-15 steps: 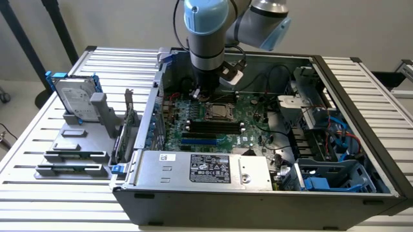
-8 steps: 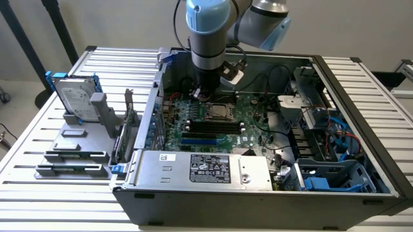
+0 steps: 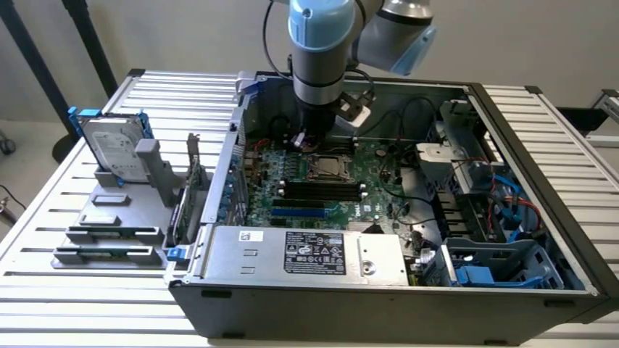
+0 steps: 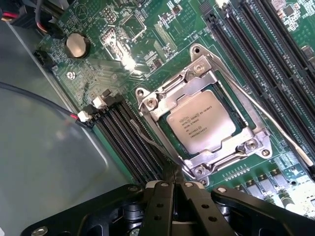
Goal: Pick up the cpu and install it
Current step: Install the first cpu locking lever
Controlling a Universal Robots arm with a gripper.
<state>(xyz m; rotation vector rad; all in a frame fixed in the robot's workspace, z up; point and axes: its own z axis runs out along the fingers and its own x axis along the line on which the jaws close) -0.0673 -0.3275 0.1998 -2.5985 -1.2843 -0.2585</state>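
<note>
Silvery metal marks the top of the cpu (image 4: 204, 121), which lies flat in its socket on the green motherboard (image 4: 147, 34), enclosed by the metal retention frame (image 4: 197, 78). In the wrist view a thin wire lever (image 4: 256, 110) runs along one side of the frame, and the chip's printed lettering is visible but too small to read. Black memory slots (image 4: 275, 54) run in parallel rows on one side of the socket, with more dark slots on the other side. A round coin battery (image 4: 77, 45) sits on the board well apart from the socket.

The claw (image 4: 172, 196) is clenched, its black fingers (image 4: 160, 201) pressed together with nothing between them. It hangs above the board just beside the socket frame, apart from the chip.

In the exterior view the arm (image 3: 324, 43) reaches down into the open computer case (image 3: 387, 290), with the claw (image 3: 307, 139) low over the board and the socket (image 3: 327, 165) just below it. A labelled power supply (image 3: 309, 254) occupies the near part of the case. On the slatted worktop (image 3: 58, 304), toward the exterior view's left, a grey fixture (image 3: 106, 232) holds a hard drive (image 3: 111, 152) standing upright with a blue bracket.
</note>
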